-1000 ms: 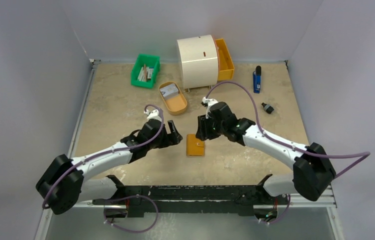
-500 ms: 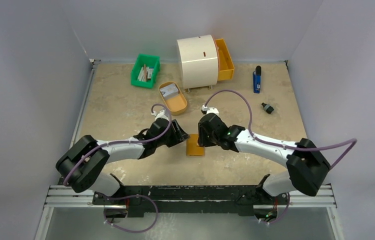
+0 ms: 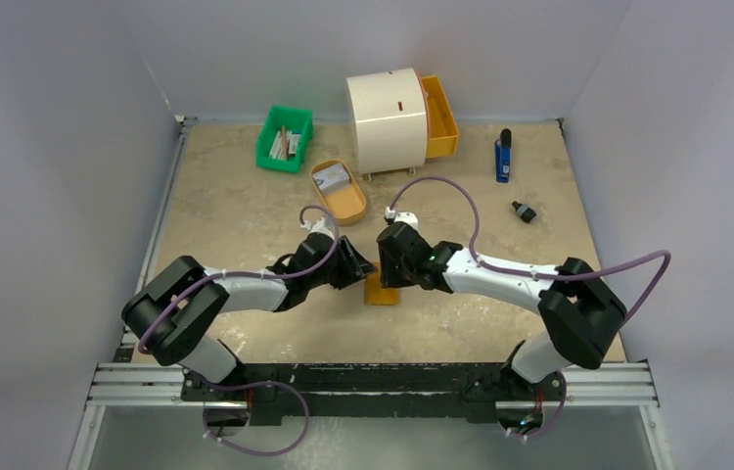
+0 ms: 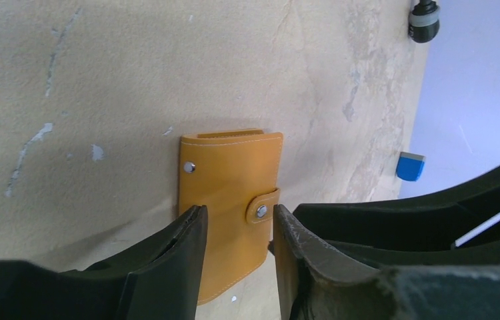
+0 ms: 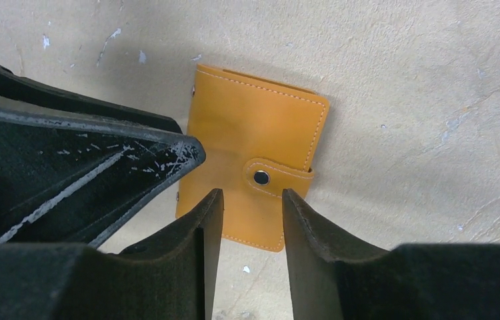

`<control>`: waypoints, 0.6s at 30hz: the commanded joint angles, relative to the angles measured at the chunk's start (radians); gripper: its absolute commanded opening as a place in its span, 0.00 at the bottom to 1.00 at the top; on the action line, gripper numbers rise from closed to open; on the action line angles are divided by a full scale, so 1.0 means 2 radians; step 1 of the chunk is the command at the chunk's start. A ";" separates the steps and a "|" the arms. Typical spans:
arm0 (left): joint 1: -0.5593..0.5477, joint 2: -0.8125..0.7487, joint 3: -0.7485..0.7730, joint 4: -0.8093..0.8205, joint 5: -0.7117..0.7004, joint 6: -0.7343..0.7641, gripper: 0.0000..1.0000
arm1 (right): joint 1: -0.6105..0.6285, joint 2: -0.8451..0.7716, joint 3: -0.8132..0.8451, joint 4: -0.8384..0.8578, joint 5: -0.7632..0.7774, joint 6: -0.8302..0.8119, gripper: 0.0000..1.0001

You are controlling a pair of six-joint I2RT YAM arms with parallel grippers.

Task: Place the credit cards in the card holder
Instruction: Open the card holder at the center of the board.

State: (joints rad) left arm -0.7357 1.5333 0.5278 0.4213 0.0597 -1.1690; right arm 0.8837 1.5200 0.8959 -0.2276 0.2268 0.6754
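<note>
Left wrist view: card holder (image 4: 227, 193) is closed and flat on the beige table (image 4: 101, 100). It is orange-tan with pale stitching along the edges, a short strap snapped shut with a metal stud, and a second stud near one corner. Right wrist shows the same card holder (image 5: 254, 133), strap side toward the camera. From the top it (image 3: 380, 292) sits near the middle of the table, partly hidden by both arms.

Left gripper (image 4: 237, 223) is over its near edge, fingers parted, the snap in the gap, nothing clamped. Right gripper (image 5: 249, 203) comes from the opposite side, fingers also parted over the strap end, grasping nothing. Cannot tell if the tips touch the leather.

Farther back, a pale card (image 3: 337, 177) lies in the oval orange tray (image 3: 347, 205). Beyond are the green bin (image 3: 285, 137), the white drum cabinet (image 3: 385, 117) and the orange drawer (image 3: 439, 117).
</note>
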 commanded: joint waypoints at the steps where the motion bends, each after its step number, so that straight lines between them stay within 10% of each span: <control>1: -0.003 0.008 0.002 0.047 0.017 -0.011 0.38 | 0.002 0.009 0.017 -0.002 0.019 0.011 0.41; 18: -0.002 0.080 -0.006 0.064 0.016 -0.012 0.00 | 0.011 0.041 0.034 -0.028 0.044 0.003 0.49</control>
State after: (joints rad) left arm -0.7357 1.6657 0.5278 0.5457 0.1024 -1.1946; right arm 0.8894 1.5852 0.9092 -0.2455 0.2535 0.6834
